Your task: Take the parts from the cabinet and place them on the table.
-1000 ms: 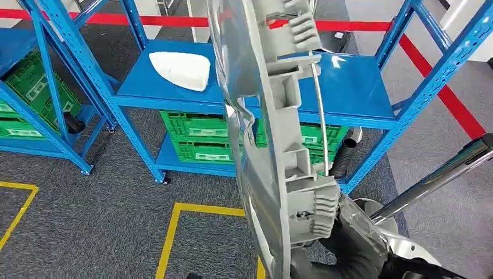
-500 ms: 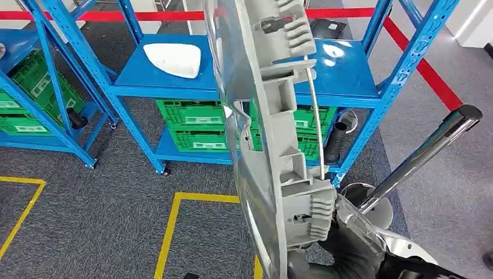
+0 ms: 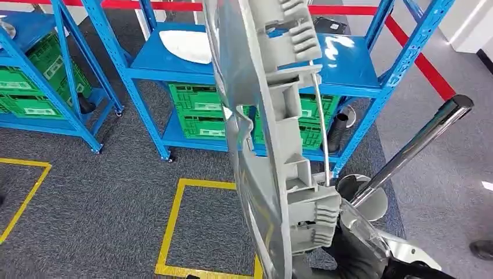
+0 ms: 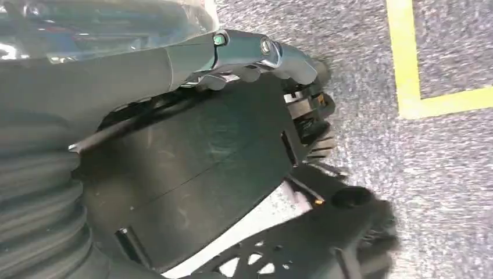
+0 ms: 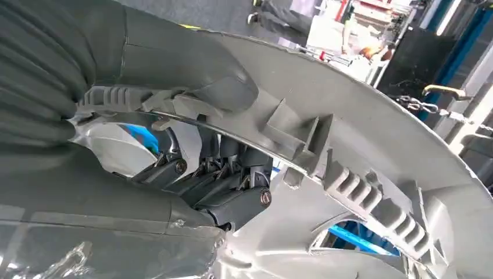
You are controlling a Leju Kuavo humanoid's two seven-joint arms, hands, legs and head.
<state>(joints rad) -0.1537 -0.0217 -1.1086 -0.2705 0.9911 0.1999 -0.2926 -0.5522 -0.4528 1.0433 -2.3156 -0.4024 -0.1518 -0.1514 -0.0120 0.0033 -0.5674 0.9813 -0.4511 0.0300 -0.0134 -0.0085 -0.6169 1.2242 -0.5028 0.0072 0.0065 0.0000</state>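
Right hand [image 3: 349,256] sits low in the head view, dark fingers and thumb clamped on the bottom rim of a large grey wheel cover [image 3: 273,133]. That cover stands almost edge-on, rising from the hand up past the top of the picture, its ribbed clips and a thin wire ring facing right. From the right wrist view the thick grey thumb [image 5: 192,75] presses down on the cover's [image 5: 372,151] rim while the darker fingers [image 5: 232,197] curl under it from inside, so the rim is pinched between them.

Left hand [image 4: 256,52] hangs by the robot's side over grey carpet with a yellow floor line [image 4: 413,70]; its fingers look curled in with nothing between them.

Beyond the cover stands a blue rack [image 3: 174,64]. A white part [image 3: 186,45] lies on its upper shelf, well apart from the hand, and green crates [image 3: 197,110] sit on the lower shelf. A chrome rod [image 3: 418,145] slants up at the right, and a yellow square [image 3: 174,226] is marked on the carpet in front.
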